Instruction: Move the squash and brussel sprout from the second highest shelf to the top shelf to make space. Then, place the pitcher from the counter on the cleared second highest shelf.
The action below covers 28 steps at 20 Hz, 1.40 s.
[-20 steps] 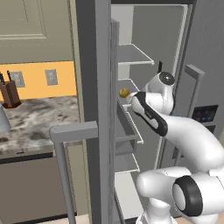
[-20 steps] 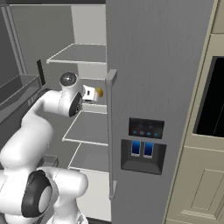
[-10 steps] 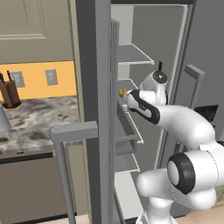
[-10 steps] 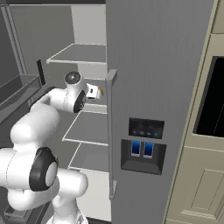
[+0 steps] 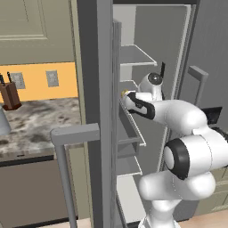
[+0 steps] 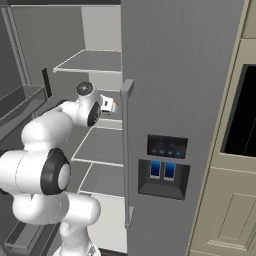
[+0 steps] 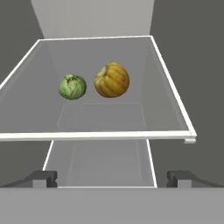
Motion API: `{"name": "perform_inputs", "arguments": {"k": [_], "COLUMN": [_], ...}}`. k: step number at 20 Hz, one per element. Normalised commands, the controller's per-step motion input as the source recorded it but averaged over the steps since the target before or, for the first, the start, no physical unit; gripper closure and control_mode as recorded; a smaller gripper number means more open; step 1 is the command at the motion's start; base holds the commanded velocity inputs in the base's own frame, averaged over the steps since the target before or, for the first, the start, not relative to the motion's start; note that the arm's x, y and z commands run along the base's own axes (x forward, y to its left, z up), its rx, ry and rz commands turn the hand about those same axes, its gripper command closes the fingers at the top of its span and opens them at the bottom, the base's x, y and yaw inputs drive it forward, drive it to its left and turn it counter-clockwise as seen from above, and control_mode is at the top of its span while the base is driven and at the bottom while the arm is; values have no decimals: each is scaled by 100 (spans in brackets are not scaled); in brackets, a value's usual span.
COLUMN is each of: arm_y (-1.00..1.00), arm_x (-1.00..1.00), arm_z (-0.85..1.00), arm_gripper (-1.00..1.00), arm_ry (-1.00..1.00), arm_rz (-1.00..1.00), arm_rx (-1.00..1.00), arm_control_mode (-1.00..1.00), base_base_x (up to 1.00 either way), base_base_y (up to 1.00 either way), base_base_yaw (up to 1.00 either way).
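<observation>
Pitcher (image 5: 2,122) cut by left edge; squash (image 5: 125,93) mostly behind hand.

Looking straight onto the shelf (image 7: 39,113), white-edged, pale grey. The squash (image 7: 112,80) sits just above centre, ribbed and yellow-orange; the sprout (image 7: 72,86) lies at its nine o'clock, close beside it with a sliver of shelf between. Both rest mid-shelf, well back from the front rim. Below that rim, toward six o'clock, a lower shelf (image 7: 105,164) shows. The gripper (image 7: 112,178) fingertips (image 7: 41,178) stand wide apart at the bottom corners, nothing between them.
</observation>
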Motion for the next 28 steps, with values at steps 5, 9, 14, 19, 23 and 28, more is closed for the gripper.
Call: {"name": "perform_inputs", "arguments": {"k": [5, 9, 14, 19, 23, 28], "arm_y": [0, 0, 0, 0, 0, 0], "arm_x": [33, 35, 35, 37, 37, 36], "arm_z": [-19, -20, -13, -8, -8, -8], "arm_gripper": [-100, -100, -100, -100, -100, -100], "arm_ry": [0, 0, 0, 0, 0, 0], "arm_rz": [-4, -3, -3, -3, -3, -3], "arm_rx": [0, 0, 0, 0, 0, 0], "arm_control_mode": [-100, -100, -100, -100, -100, -100], "base_base_x": [0, 0, 0, 0, 0, 0], "base_base_y": [0, 0, 0, 0, 0, 0], "base_base_yaw": [0, 0, 0, 0, 0, 0]}}
